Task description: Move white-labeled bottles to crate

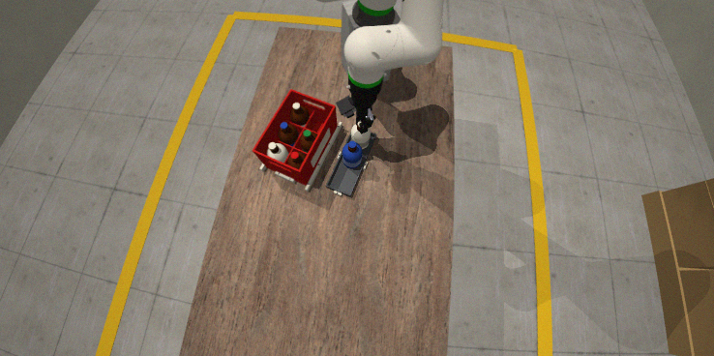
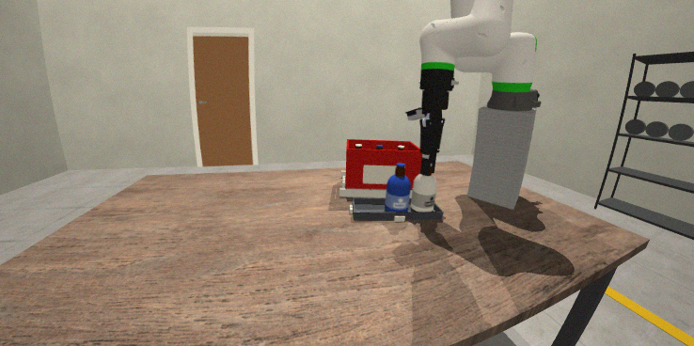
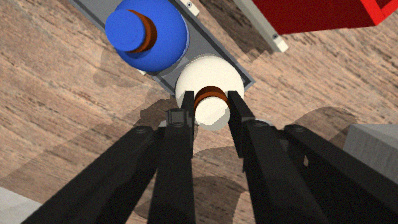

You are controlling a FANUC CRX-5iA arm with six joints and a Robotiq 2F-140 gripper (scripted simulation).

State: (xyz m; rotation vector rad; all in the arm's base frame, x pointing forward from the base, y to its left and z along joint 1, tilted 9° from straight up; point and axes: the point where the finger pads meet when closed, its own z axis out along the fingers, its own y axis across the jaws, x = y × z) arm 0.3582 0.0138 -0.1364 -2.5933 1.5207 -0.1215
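Observation:
A white-labeled bottle (image 1: 361, 138) (image 2: 423, 193) (image 3: 210, 75) stands at the far end of the grey tray (image 1: 343, 182) (image 2: 376, 214) (image 3: 199, 40). My gripper (image 1: 364, 124) (image 2: 427, 167) (image 3: 210, 105) comes down from above and is shut on this bottle's neck. A blue-labeled bottle (image 1: 352, 154) (image 2: 398, 193) (image 3: 145, 35) stands next to it on the tray. The red crate (image 1: 264, 159) (image 2: 354, 168) (image 3: 310, 15) sits just left of the tray. It holds several bottles, among them a white-labeled one (image 1: 276, 151). Its back right slot (image 1: 319, 116) looks empty.
The arm's grey pedestal (image 2: 500, 159) stands on the table behind the tray. A black shelf rack (image 2: 651, 124) stands off to the right, beyond the table. A cardboard box (image 1: 685, 253) lies on the floor outside the yellow line.

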